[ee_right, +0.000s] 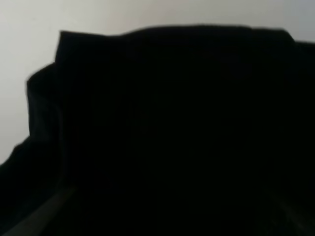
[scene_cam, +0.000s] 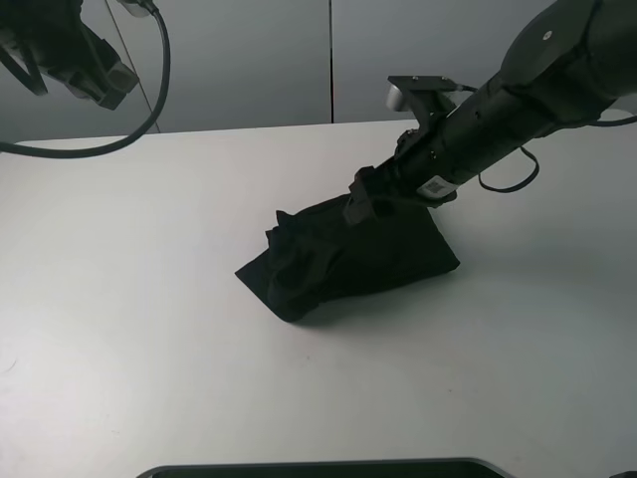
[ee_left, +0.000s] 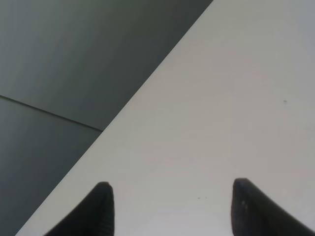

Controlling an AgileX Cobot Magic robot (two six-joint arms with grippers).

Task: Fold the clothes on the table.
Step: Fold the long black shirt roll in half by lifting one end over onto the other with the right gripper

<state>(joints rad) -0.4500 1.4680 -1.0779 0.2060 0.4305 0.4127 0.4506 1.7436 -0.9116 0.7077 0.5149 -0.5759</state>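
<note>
A black garment (scene_cam: 343, 259) lies bunched in the middle of the white table (scene_cam: 149, 299). Its upper edge is drawn up into a peak at my right gripper (scene_cam: 361, 204), which reaches down from the right and is open at the cloth. The right wrist view is almost filled by the dark garment (ee_right: 162, 132), and the fingers show only faintly there, wide apart. My left gripper (ee_left: 170, 196) is open and empty, its two dark fingertips (ee_left: 101, 206) wide apart above bare table. The left arm (scene_cam: 80, 55) hangs raised at the far left corner, well away from the garment.
A grey panelled wall (scene_cam: 249, 60) stands behind the table's far edge. A cable (scene_cam: 119, 129) loops down from the left arm. A dark rounded object (scene_cam: 318, 468) shows at the near edge. White tabletop surrounds the garment on all sides.
</note>
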